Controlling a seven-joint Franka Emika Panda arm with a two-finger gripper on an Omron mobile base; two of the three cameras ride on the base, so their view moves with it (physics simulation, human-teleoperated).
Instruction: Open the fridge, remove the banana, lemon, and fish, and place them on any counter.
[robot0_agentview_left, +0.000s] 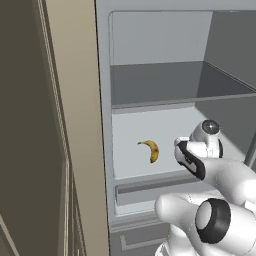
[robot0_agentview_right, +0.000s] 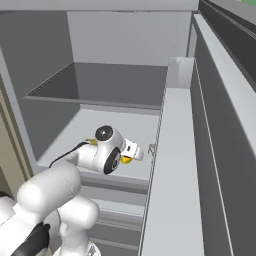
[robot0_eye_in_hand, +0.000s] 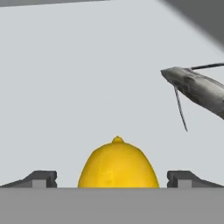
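Fridge (robot0_agentview_left: 150, 75) interior: matt pale grey, smooth, plastic-looking. Lemon (robot0_eye_in_hand: 118, 166): bright yellow, smooth skin, slight sheen. Fish (robot0_eye_in_hand: 197, 89): dull metallic silver-grey. Banana (robot0_agentview_left: 151, 150): matt yellow, brown-tinged. Cabinet panel (robot0_agentview_left: 75, 125): flat beige, matt.

My two base cameras look forward and down from behind the arm, left and right, both into the open fridge (robot0_agentview_left: 150, 107) and sharing its lower shelf. My hand camera sits close on that shelf, facing the lemon (robot0_eye_in_hand: 118, 164) between the jaws.
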